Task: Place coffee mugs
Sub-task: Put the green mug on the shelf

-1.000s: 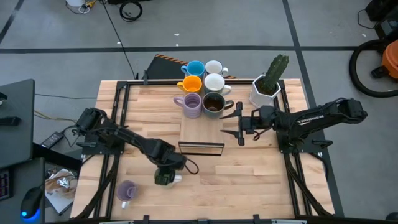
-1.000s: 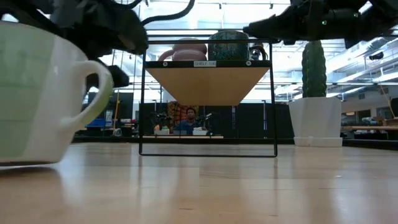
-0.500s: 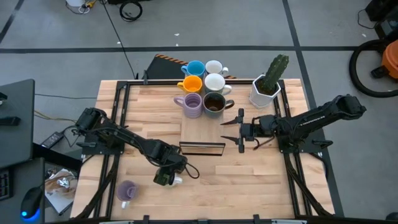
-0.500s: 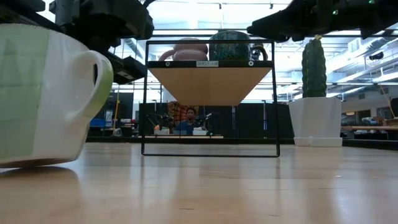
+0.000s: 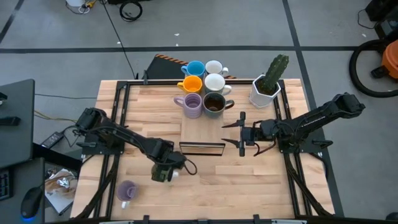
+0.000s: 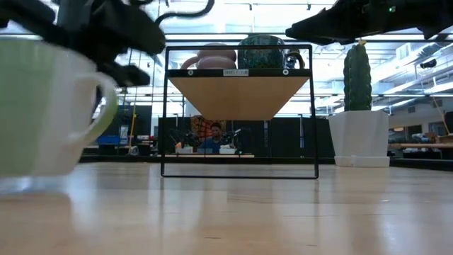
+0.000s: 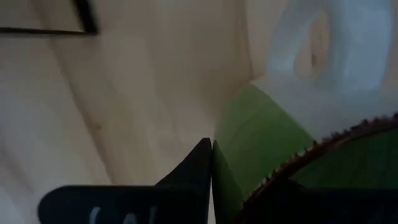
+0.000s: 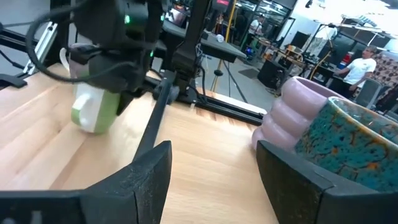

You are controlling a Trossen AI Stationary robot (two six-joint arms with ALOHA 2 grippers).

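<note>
I am holding the green mug (image 5: 168, 176) in the left gripper (image 5: 163, 173), whose fingers are pinched narrow on the mug's wall near the front of the bench (image 5: 249, 180); the low view is showing the mug's base just clear of the wood, tilted a little. The right gripper (image 5: 241, 131) is waiting with its fingers spread wide and nothing between them, just beside the small wire-framed shelf (image 5: 202, 134) at mid-bench. On that shelf's top the lavender ribbed mug (image 5: 192, 104) and the dark teal-patterned mug (image 5: 213, 104) are standing side by side; behind them the orange mug (image 5: 191, 84), the light blue mug (image 5: 194, 68) and two white mugs (image 5: 214, 75) are clustering at the back edge. A second lavender mug (image 5: 127, 190) is standing well apart at the front left corner. To do this step well, I am judging that the lift should go high enough to clear the shelf's frame before travelling, that the mug should be levelled so it lands upright, and that it should be set down on the bare front part of the shelf top, clear of the two mugs there. The potted cactus (image 5: 268, 84) is standing at the back right. The bench is pale wood planks in a black frame; beyond it the low view is showing a bright workshop with a person (image 6: 214, 139) seated far off.
</note>
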